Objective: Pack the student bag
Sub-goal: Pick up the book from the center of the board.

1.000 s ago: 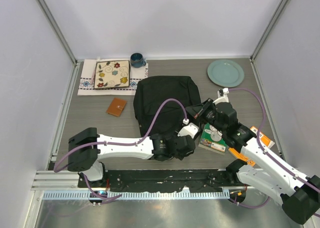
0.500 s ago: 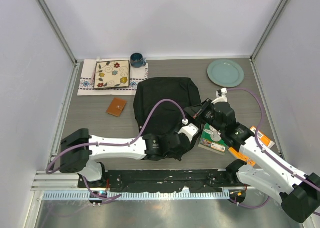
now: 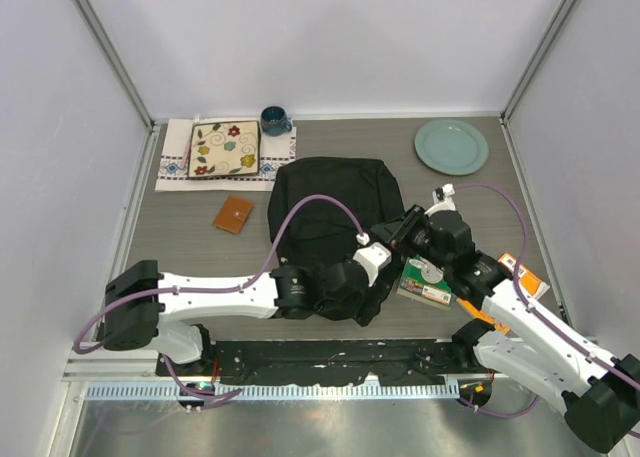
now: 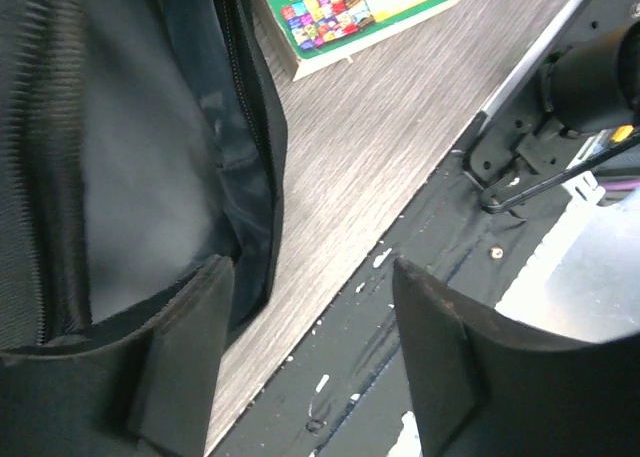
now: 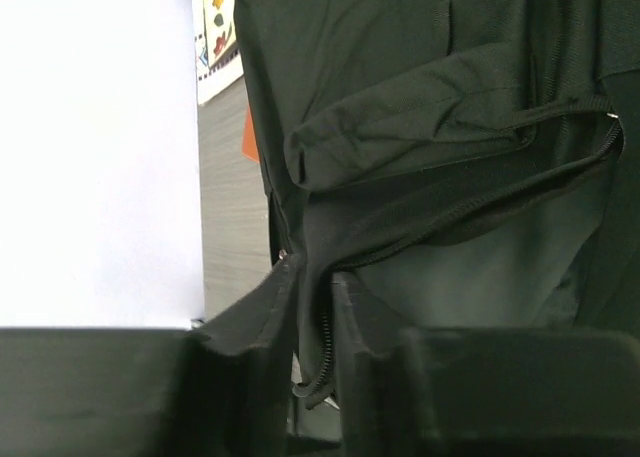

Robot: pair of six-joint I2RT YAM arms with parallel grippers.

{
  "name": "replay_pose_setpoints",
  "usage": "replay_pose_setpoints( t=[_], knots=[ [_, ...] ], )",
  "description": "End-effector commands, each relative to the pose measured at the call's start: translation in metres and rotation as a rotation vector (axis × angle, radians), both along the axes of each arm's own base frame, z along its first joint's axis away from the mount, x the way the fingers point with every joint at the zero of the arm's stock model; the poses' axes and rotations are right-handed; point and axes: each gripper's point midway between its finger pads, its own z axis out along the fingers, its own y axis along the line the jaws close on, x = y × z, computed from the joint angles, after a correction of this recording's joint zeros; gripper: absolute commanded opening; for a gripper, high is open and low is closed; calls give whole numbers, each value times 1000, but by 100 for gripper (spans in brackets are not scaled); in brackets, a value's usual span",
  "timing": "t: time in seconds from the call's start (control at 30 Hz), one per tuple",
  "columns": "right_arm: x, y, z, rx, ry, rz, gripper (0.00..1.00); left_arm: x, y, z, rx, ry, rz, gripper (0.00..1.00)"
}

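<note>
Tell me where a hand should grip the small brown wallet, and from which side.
Grip the brown wallet across its narrower width, straight down from above: it lies flat, slightly rotated, apart from the student bag, with every edge free. Align with its tilt.

The bag [image 3: 330, 202] is plain black, lined grey. At ten o'clock a cream tile [image 3: 224, 149] bears red, yellow and brown flowers; the cloth [image 3: 172, 163] under it is white with blue stitching. The mug [image 3: 274, 120] at eleven is dark blue, the plate [image 3: 452, 146] at one pale green, the wallet [image 3: 233, 214] at nine tan, the book [image 3: 425, 282] at four green with multicoloured squares. The table [image 3: 180, 242] is grey woodgrain.
</note>
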Motion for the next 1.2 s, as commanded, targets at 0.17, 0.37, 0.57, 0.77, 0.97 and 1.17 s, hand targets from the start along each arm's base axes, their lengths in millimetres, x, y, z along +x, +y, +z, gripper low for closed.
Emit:
replay_pose_setpoints(
  t=[0.17,0.37,0.57,0.77,0.97,1.17],
  knots=[
    [-29,-34,24,-51,-70,-32,74,-4,13,149,-303,-93,-32,82],
    [-32,-104,39,-150,-102,-341,77,23,28,197,-335,-246,66,98],
    [-27,-156,-1,-459,51,-558,86,73,-12,185,-269,-191,134,99],
    [-23,-183,-30,-577,186,-646,90,120,-72,148,-268,45,85,94],
    [-30,-222,-72,-538,387,-662,94,136,-107,115,-247,184,78,90],
    [-30,-229,-93,-365,486,-604,94,135,-132,86,-242,278,44,89]
  ],
)
